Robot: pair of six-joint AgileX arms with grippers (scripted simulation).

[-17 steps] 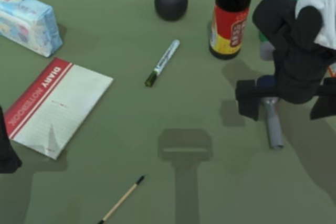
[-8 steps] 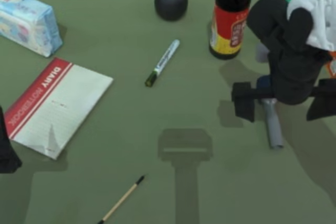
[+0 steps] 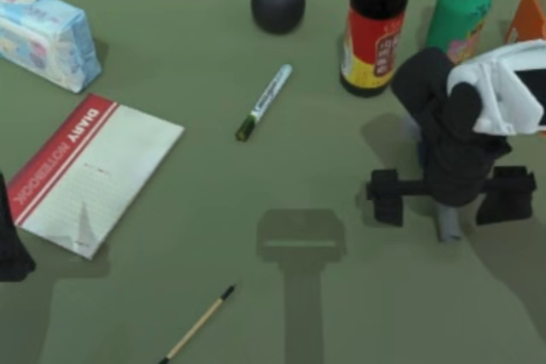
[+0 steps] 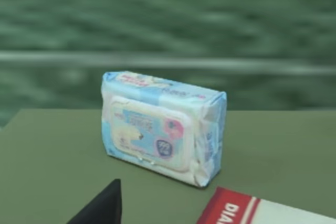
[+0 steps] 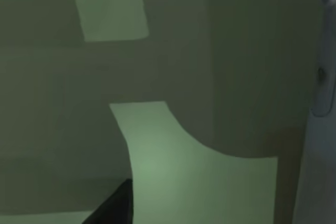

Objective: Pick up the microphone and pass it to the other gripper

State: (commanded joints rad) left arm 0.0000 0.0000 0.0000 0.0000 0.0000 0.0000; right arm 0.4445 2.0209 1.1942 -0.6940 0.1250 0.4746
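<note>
Top view, right arm: Your right tool (image 3: pixel 450 196) has come down lower than it was a moment ago. It has also slid a little toward the near edge of the green desk (image 3: pixel 341 313).
Top view, fingers: The two black fingers (image 3: pixel 386 197) stand wide apart, one on each side of the small microphone with the grey metal handle (image 3: pixel 447 224). They grip nothing yet.
Top view, microphone: It lies flat on the right side of the desk, under the arm. Only the end of its handle shows.
Top view, left arm: It waits at the left edge, near the red and white notebook (image 3: pixel 85 172). You cannot tell how its tool is set.
Left wrist view: You see the blue pack of wipes (image 4: pixel 163 127), a corner of the notebook and a black finger tip.
Right wrist view: The grey handle (image 5: pixel 317 145) shows very close, at the edge.
What it means: The squeeze looks like the next step. The pass is not started.
</note>
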